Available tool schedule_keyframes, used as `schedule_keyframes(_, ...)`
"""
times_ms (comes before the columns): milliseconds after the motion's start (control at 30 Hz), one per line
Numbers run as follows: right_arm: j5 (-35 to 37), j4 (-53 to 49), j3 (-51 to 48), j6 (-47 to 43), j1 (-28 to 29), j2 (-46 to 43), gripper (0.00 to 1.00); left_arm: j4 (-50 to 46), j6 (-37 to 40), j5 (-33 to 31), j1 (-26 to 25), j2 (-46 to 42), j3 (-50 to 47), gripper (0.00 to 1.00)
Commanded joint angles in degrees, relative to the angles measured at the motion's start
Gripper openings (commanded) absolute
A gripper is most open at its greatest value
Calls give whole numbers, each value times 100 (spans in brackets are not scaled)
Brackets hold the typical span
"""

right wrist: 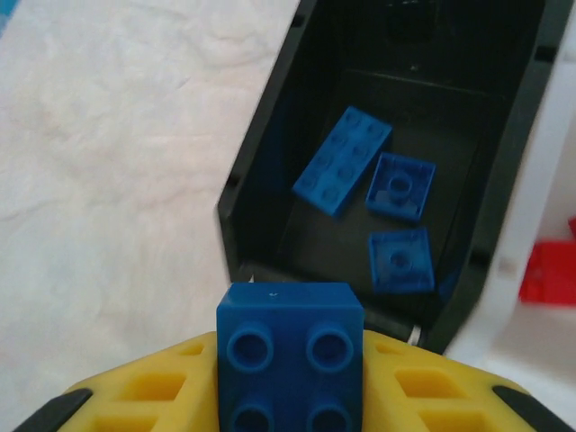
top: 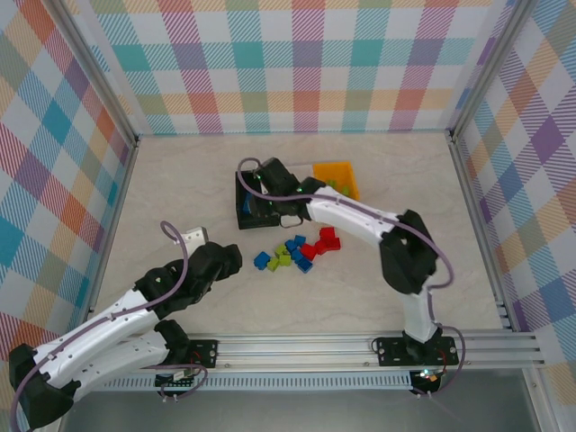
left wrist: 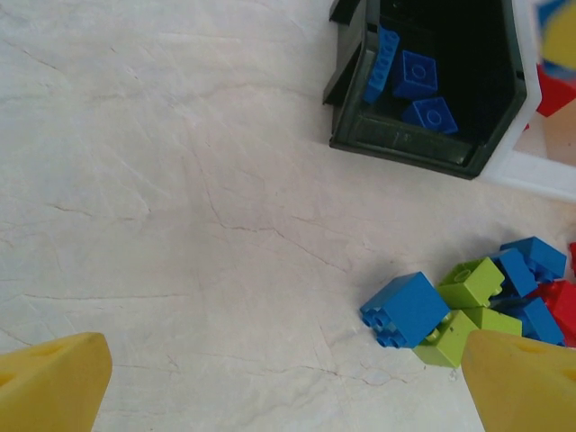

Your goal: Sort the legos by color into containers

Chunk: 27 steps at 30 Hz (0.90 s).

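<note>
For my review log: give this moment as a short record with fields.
right gripper: shut on blue brick, by black bin
black bin: three blue pieces inside
orange bin: green bricks inside
left gripper: open, above table near loose pile
loose pile: blue, green, red bricks on table

- We take this for a robotics lab cell, a boxed-in test bench.
- Plaid-printed panels (top: 288,63) wall in three sides, held by bare aluminium posts (top: 94,72).
- The left arm (top: 117,324) and the right arm (top: 360,220) are bolted to a slotted aluminium rail (top: 306,346) at the near edge, with cables looping off them.
- On the marble-look tabletop (top: 180,180) we see a pile of legos (top: 309,250) near a black bin (left wrist: 405,148).
</note>
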Motion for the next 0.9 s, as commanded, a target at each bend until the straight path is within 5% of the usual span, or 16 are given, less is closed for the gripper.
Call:
schedule_keyframes(0, -148, -579, 813, -60, -123, 671, 37, 155, 184, 319, 37, 120, -127, 100)
schedule_keyframes(233, -90, -1128, 2297, 46, -344, 1633, 54, 460, 463, 864, 57, 802, -35, 100)
schedule_keyframes(367, -125, -1139, 2448, 16, -373, 1472, 61, 636, 634, 1191, 127, 1263, 103, 100)
schedule_keyframes(633, -84, -62, 258, 119, -416, -422, 63, 799, 1232, 1905, 204, 2555, 665, 92)
schedule_keyframes(867, -11, 435, -1357, 311, -686, -1621, 63, 610, 1224, 1824, 183, 3152, 782, 87)
